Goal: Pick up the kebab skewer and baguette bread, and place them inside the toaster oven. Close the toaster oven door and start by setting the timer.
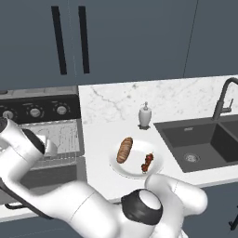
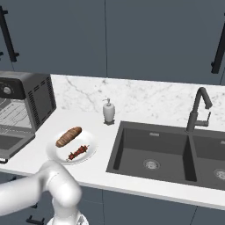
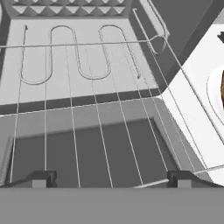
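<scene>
A: Item one, the toaster oven (image 1: 44,135)?
B: Black and grey, at the counter's (image 2: 101,176) left end. The toaster oven door (image 3: 87,148) lies dropped open and flat; the wire rack (image 3: 87,87) is slid out over it, with nothing on it.

A: Item two, the baguette bread (image 1: 124,149)?
B: Golden-brown loaf on the white plate (image 1: 158,168), which sits on the counter just right of the oven. The loaf is on the plate's oven side.

A: Item three, the kebab skewer (image 1: 148,162)?
B: Same plate, beside the loaf on the side away from the oven, not touching it.

A: Gripper (image 3: 111,178)?
B: In front of the oven opening, above the lowered door. Fingers (image 3: 41,178) spread wide apart, nothing between them.

A: Other stock?
B: A soap dispenser (image 2: 109,111) behind the plate; a dark sink (image 2: 151,151) with a faucet (image 2: 197,112), far from the oven.
</scene>
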Motion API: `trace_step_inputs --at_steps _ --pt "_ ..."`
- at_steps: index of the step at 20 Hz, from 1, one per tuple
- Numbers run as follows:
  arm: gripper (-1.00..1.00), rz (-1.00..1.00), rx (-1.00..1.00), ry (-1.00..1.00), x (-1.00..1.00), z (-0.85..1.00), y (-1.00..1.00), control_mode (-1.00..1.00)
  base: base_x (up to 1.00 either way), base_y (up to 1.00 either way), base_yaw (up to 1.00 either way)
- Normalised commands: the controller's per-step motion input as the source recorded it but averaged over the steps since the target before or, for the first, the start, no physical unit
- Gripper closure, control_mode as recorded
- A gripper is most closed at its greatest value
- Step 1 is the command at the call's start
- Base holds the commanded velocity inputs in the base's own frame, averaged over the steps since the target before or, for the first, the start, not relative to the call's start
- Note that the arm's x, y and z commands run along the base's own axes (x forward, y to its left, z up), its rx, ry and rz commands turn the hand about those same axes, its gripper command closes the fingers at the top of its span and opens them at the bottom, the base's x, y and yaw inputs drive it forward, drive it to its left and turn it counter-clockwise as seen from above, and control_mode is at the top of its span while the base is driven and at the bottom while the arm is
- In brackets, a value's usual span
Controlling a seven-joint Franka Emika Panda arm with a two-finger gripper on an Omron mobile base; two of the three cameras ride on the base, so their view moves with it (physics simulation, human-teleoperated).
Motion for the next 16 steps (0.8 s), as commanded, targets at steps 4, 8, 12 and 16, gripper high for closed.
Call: trace_step_inputs --at_steps 4,8,12,16 --pt "-1.0 0.0 0.17 0.0 -0.75 0.62 -1.0 -1.0 0.0 0.0 0.0" --pt "-1.0 -0.06 0.09 0.1 -0.41 0.11 -1.0 -1.0 0.0 0.0 0.0" --pt "-1.0 -0.12 0.09 0.11 -0.38 0.0 -1.0 -1.0 0.0 0.0 0.0" --pt "-1.0 -0.15 0.06 0.14 -0.23 0.0 -1.0 -1.0 0.0 0.0 0.0"
